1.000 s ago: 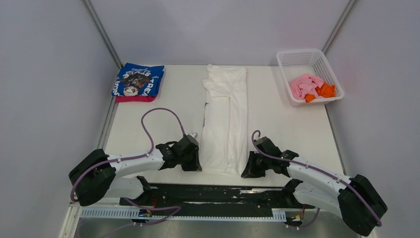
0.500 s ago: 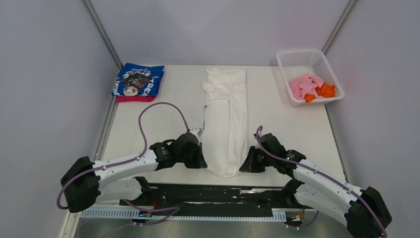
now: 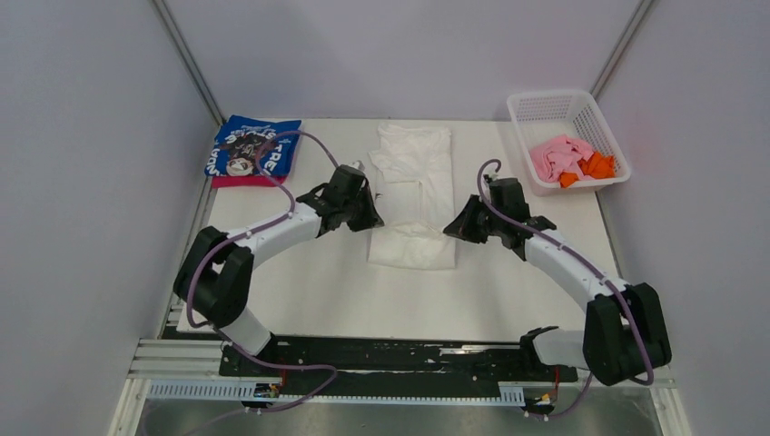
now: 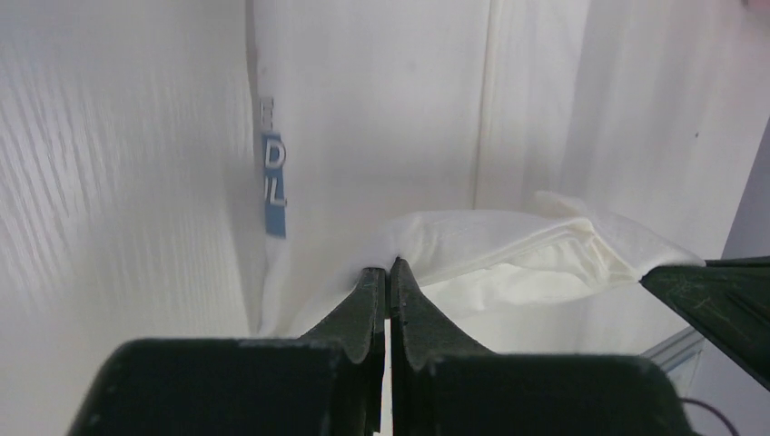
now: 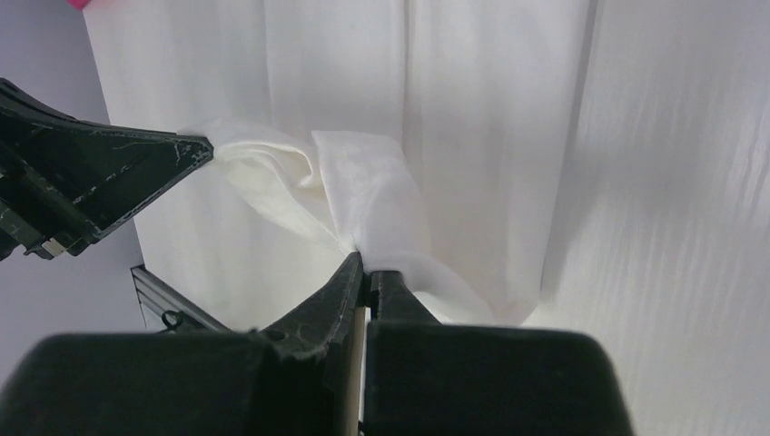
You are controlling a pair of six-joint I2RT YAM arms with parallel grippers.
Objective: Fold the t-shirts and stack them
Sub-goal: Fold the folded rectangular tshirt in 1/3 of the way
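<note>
White t-shirt (image 3: 413,241) between outstretched arms (jaws clamped)

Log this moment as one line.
step: folding white t-shirt in half | left gripper: jaws shut on hem | right gripper: jaws shut on hem | hem: held above shirt

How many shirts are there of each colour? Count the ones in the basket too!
white t-shirt: 1
blue t-shirt: 1
magenta t-shirt, under the blue one: 1
pink t-shirt, crumpled in the basket: 1
orange t-shirt, crumpled in the basket: 1
Total: 5
</note>
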